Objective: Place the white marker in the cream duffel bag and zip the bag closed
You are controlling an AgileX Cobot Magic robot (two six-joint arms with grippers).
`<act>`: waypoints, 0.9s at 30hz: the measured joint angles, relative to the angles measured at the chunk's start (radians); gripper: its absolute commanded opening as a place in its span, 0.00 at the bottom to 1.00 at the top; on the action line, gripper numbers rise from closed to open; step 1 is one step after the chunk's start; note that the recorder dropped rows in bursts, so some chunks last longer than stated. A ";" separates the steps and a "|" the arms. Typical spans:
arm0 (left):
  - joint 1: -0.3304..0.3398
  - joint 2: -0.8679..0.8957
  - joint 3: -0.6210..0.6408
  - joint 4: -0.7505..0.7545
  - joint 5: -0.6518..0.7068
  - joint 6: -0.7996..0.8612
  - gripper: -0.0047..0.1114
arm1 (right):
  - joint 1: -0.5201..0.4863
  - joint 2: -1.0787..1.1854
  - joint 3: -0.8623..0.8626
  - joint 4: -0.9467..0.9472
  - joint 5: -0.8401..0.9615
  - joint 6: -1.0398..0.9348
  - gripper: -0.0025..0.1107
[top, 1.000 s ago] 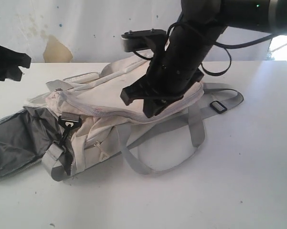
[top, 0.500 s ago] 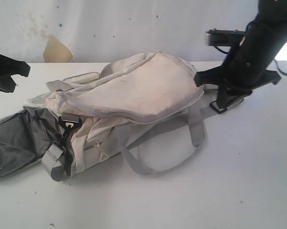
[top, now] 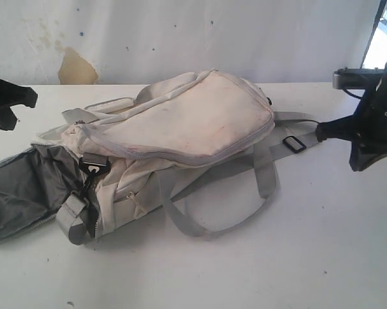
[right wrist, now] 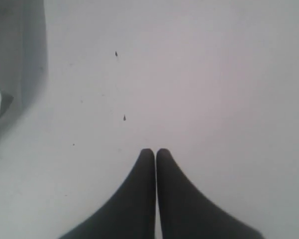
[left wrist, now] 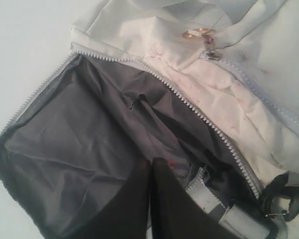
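The cream duffel bag (top: 180, 122) lies on its side on the white table (top: 296, 257), its left end unzipped with dark grey lining (top: 19, 187) spread open. The white marker is hidden or out of view. My left gripper (top: 9, 103) hangs at the far left edge. In the left wrist view it (left wrist: 150, 162) is shut, empty, over the lining (left wrist: 79, 134), with the zipper pull (left wrist: 211, 52) on the cream fabric beyond. My right gripper (top: 362, 162) is to the right of the bag. Its wrist view shows it (right wrist: 155, 151) shut and empty above bare table.
Grey webbing straps (top: 264, 174) loop onto the table in front of the bag, with a black buckle (top: 295, 143) near my right gripper and a black clip (top: 93, 165) at the open end. A strap edge (right wrist: 10, 74) shows in the right wrist view. A stained wall stands behind.
My right arm has swung from over the bag's top to the right, clear of the bag. The left gripper has barely shifted at the left edge.
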 measured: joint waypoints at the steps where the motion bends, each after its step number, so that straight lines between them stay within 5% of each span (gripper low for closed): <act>1: 0.007 0.002 0.000 0.002 0.008 0.000 0.04 | 0.000 -0.002 0.017 0.000 -0.010 -0.013 0.02; 17: 0.041 -0.014 0.000 0.077 0.060 -0.003 0.04 | -0.121 -0.114 0.120 -0.013 -0.065 -0.054 0.02; 27: 0.135 -0.018 0.000 0.088 0.090 -0.019 0.04 | -0.122 -0.231 0.122 -0.006 -0.073 -0.084 0.02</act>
